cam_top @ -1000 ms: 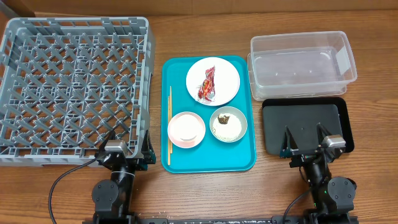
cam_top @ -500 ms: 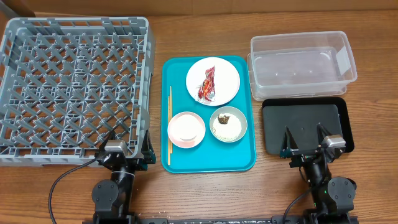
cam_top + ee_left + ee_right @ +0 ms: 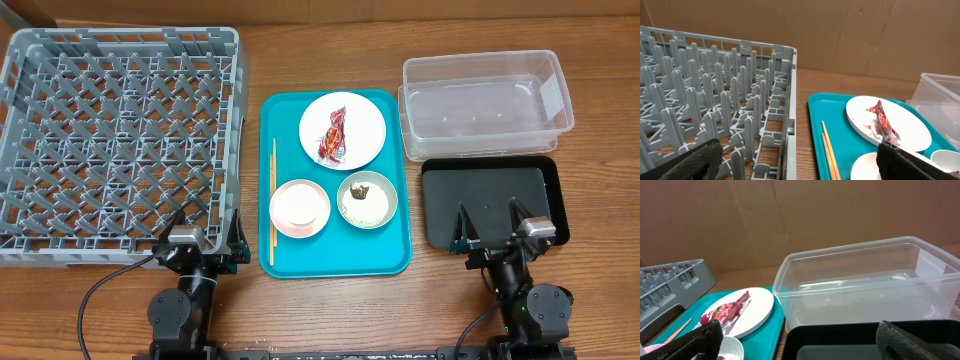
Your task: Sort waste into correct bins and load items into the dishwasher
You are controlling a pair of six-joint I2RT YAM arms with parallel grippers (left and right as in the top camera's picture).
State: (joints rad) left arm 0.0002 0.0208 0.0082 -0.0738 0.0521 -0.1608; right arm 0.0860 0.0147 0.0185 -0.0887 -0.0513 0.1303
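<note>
Left fingers [image 3: 690, 162] and right fingers [image 3: 912, 340]: spread, empty, at the worktop's [image 3: 320, 310] near edge. Snack wrapper [image 3: 334, 135]: on white plate [image 3: 365, 120], far end of teal tray [image 3: 385, 250]. You should pinch its raised middle, sparing the plate.

On the tabletop [image 3: 330, 310] there were one grey dish rack [image 3: 120, 35], one teal tray [image 3: 340, 255], one clear tub [image 3: 480, 65] and one black tray [image 3: 490, 205]. The teal tray carried one white plate [image 3: 365, 125], two small bowls, namely one pink-rimmed bowl [image 3: 299, 207] and one grey-green bowl [image 3: 367, 198], and two wooden chopsticks [image 3: 273, 205] along its left edge. One red-and-white wrapper [image 3: 334, 135] lay on the plate. The grey-green bowl held one brown lump [image 3: 362, 187] among pale grains [image 3: 366, 206] too small to count.
</note>
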